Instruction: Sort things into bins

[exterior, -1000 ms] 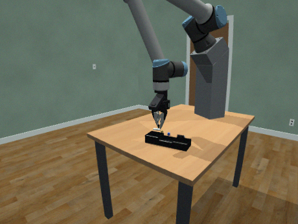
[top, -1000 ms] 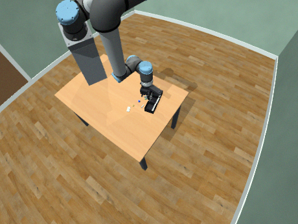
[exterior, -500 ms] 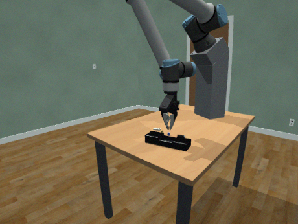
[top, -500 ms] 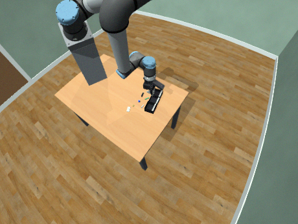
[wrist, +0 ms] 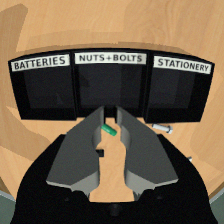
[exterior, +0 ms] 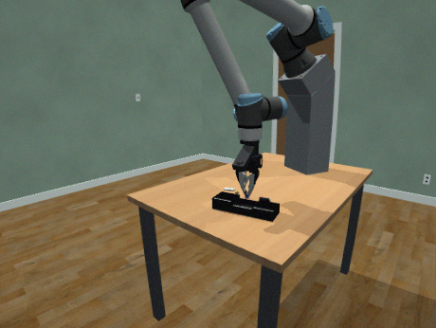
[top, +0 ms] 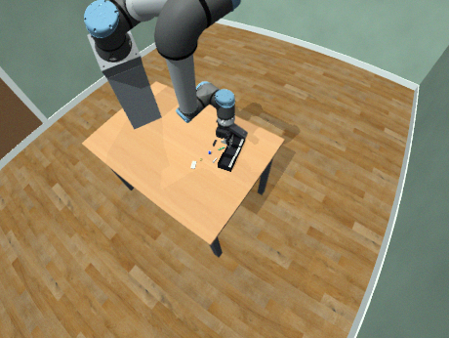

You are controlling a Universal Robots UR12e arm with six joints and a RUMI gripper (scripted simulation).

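Three black bins stand upright in a row. The wrist view shows the BATTERIES bin, NUTS+BOLTS bin and STATIONERY bin; their dark insides show no contents. My gripper is shut with nothing visible between its tips, which are over the near edge of the middle bin. A green cylinder lies just in front of that bin, partly behind a finger. A silver bolt lies in front of STATIONERY. A black item is partly hidden in the wrist view.
A blue item, a small yellowish item and a white flat item lie on the table on the near side of the bins. The arm's pedestal stands at the table's back.
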